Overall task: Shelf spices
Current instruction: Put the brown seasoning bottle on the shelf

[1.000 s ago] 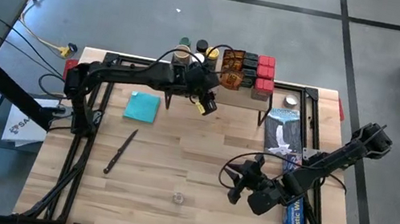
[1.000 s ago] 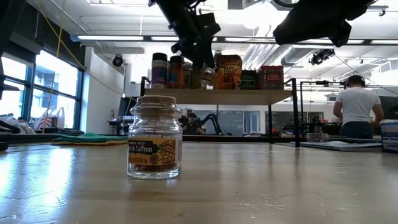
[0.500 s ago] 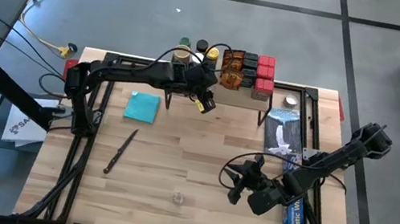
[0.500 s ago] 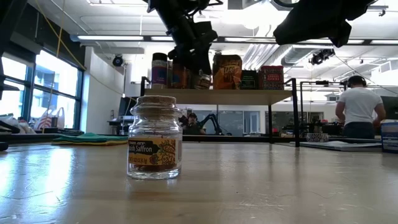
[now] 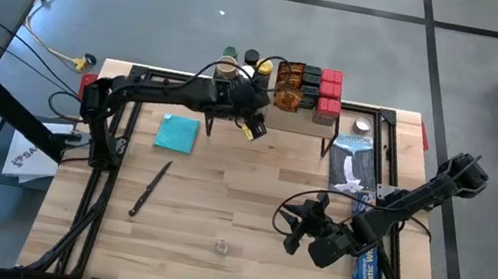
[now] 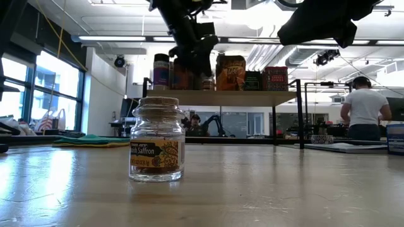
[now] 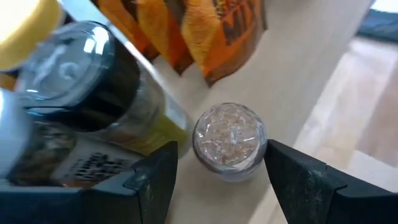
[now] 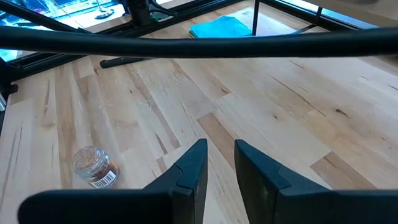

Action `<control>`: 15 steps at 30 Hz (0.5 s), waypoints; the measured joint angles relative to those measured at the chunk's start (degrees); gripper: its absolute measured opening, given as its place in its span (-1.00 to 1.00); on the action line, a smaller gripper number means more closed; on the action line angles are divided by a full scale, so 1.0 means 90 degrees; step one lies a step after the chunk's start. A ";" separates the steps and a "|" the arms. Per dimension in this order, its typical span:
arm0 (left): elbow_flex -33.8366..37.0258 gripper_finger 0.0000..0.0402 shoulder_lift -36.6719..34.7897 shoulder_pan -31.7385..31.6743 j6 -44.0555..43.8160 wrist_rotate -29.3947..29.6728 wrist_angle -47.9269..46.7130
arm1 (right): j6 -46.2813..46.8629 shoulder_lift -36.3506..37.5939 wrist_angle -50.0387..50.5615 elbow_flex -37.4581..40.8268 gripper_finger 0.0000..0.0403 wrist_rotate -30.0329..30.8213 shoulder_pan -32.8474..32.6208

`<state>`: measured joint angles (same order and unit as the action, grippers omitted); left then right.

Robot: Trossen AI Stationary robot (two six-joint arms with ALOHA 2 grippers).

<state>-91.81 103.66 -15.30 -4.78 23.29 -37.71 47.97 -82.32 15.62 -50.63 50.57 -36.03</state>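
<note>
A saffron jar [image 6: 156,140] was seen standing upright on the table [image 5: 219,195], nearest the front edge and well in front of the shelf [image 5: 279,112]; it also showed in the right wrist view [image 8: 94,166]. The right tool [image 5: 293,230] was held over the table, to the right of that jar and in front of the shelf, with its fingers [image 8: 189,171] nearly together and nothing between them. Farther back, a black knife [image 5: 149,189] and a teal cloth [image 5: 177,133] lay left of the shelf's front, and a blue plastic-wrap box [image 5: 367,271] lay at its right. At the shelf's front left, the left tool [image 5: 250,120] was placed with its fingers [image 7: 155,177] apart on either side of a small clear jar [image 7: 230,138] standing on the shelf top, not touching it. Behind that jar, dark-lidded jars [image 7: 93,81], orange packets [image 5: 289,83] and red boxes [image 5: 329,90] stood on the shelf.
</note>
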 joint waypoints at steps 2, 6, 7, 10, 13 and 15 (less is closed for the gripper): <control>0.0000 0.16 0.0000 0.0026 0.0111 0.0266 0.0000 | 0.0000 0.0000 -0.0001 0.0000 -0.62 0.0000 0.0000; 0.0000 0.16 0.0000 0.0102 0.0228 0.0667 -0.0010 | 0.0000 0.0000 -0.0001 0.0000 -0.62 0.0000 0.0000; 0.0000 0.16 0.0000 0.0115 0.0228 0.0736 -0.0015 | 0.0000 0.0000 -0.0001 0.0000 -0.62 0.0000 0.0000; 0.0000 0.16 0.0000 0.0170 0.0231 0.0937 -0.0024 | 0.0000 0.0000 -0.0001 0.0000 -0.62 0.0000 -0.0001; 0.0000 0.16 0.0000 0.0181 0.0281 0.1024 -0.0031 | 0.0000 0.0000 -0.0001 0.0000 -0.62 0.0000 0.0000; -0.0001 0.16 0.0000 0.0179 0.0275 0.1035 -0.0060 | 0.0000 0.0000 -0.0001 0.0001 -0.62 0.0000 -0.0002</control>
<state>-91.82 103.66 -13.69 -2.30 32.60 -38.25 47.97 -82.32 15.62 -50.62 50.57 -36.05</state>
